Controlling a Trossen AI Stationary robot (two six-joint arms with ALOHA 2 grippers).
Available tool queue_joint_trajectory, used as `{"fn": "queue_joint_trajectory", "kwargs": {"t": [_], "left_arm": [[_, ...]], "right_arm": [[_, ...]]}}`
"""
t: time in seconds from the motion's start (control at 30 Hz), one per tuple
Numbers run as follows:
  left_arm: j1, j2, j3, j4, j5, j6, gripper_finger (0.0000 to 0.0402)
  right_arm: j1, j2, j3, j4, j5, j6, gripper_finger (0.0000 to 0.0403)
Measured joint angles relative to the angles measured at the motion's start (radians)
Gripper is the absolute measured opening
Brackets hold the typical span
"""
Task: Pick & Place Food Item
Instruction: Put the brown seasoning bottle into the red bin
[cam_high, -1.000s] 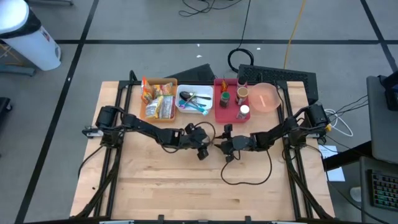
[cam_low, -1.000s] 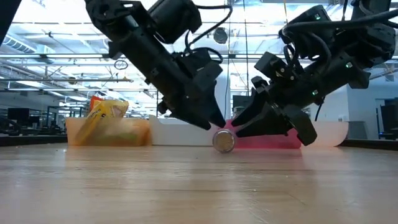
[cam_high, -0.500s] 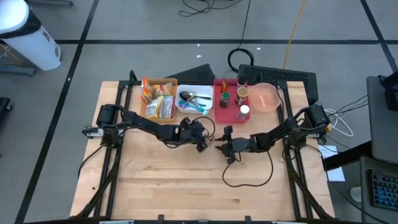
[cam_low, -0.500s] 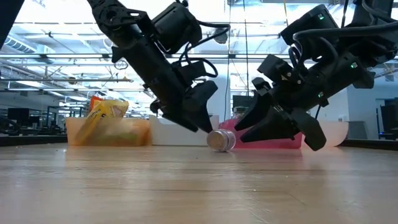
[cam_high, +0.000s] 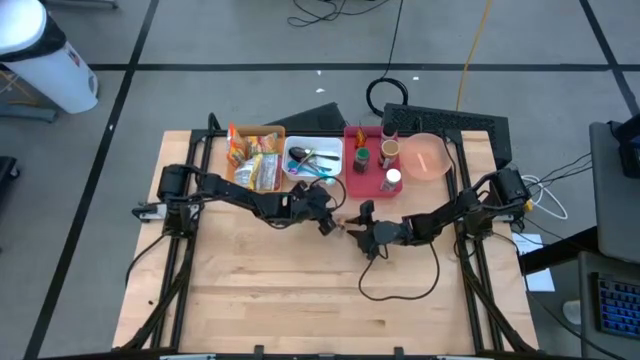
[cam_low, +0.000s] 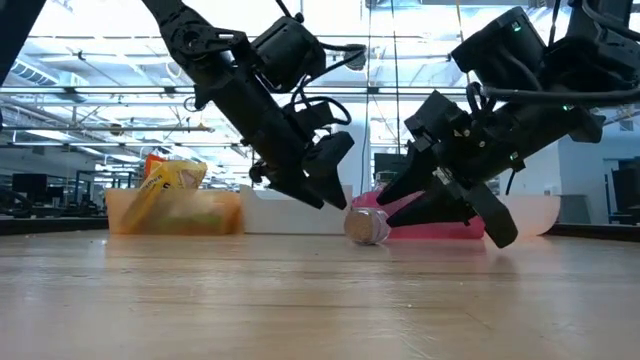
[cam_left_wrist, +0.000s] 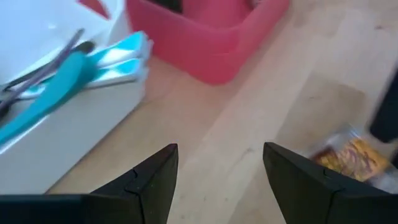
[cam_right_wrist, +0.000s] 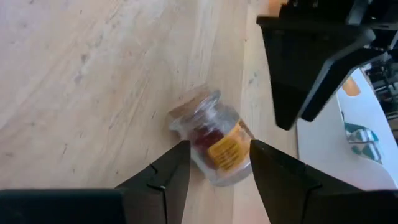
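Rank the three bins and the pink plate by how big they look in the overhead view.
1. red bin
2. orange bin
3. white bin
4. pink plate: looks smallest, though close to the white bin

- Bright, even light from ceiling fixtures and big windows behind.
- Arms stand backlit, nearly silhouettes, in the low view.
- Left wrist view blurred; shadows soft.
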Motion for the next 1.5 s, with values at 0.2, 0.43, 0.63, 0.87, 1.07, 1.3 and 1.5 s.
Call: {"fn": "queue_joint_trajectory", "kwargs": {"t": [0.2, 0.43, 0.63, 0.87, 1.07, 1.3, 1.5], "left_arm": [[-0.013, 0.04, 0.0, 0.078, 0.03, 0.017, 0.0241], [-0.013, 0.106, 0.0, 0.118, 0.046, -0.007, 0.0241], [-0.017, 0.106, 0.001, 0.159, 0.092, 0.036, 0.0241], [-0.018, 0.105, 0.001, 0.189, 0.149, 0.079, 0.0241], [-0.026, 0.108, 0.001, 0.207, 0.171, 0.117, 0.0241], [-0.037, 0.109, 0.0, 0.22, 0.181, 0.145, 0.0241], [-0.038, 0.11, 0.001, 0.245, 0.22, 0.152, 0.0241]], "right_arm": [[0.002, 0.0, 0.0, -0.011, 0.0, -0.058, 0.016], [0.007, -0.001, 0.0, -0.038, -0.001, -0.05, 0.016], [0.024, -0.001, 0.0, -0.04, -0.027, -0.051, 0.016], [0.059, -0.003, 0.002, -0.076, -0.027, -0.057, 0.016], [0.078, -0.016, 0.002, -0.094, -0.028, -0.048, 0.016], [0.085, -0.091, 0.081, -0.372, -0.033, 0.059, 0.016], [0.089, -0.133, 0.135, -0.466, -0.136, 0.139, 0.0161]]}}
